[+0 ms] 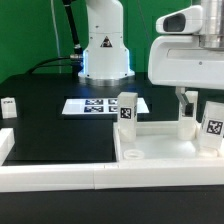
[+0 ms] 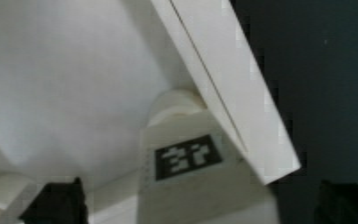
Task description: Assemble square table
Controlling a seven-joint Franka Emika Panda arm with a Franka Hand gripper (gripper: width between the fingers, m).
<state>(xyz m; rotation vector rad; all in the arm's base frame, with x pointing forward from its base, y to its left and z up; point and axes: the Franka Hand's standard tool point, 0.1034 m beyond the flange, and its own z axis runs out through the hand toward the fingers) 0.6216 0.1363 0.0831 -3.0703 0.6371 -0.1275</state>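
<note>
Pincer [image 1: 186,106] first: I am hanging it low over the near corner of the square table top [image 1: 165,142], toward the exterior view's right, because a short tagged leg [image 2: 185,152] is standing there right beside the raised rim. In the wrist view that leg is sitting between my fingers. The one dark fingertip [image 2: 60,205] I can make out is standing clear of it with white plastic showing between, so I am reading my pincer as released and straddling the leg, not clenching it. The other fingertip is blending into the dark background. I am keeping my wrist pointing straight down so the fingers are coming at the leg from above, which I judge to be the grip a socket needs. The top itself is lying near the front, pressed up against the long white border wall [image 1: 55,172], probably so it is not sliding when a leg is being turned. A second leg [image 1: 127,110] is standing upright at the top's far corner on the exterior view's left, and a third leg [image 1: 213,122] is standing at the exterior view's right edge. The fourth leg [image 1: 8,107] is waiting well apart on the black table [image 1: 40,125] at the exterior view's left, beyond the marker board [image 1: 100,105].
</note>
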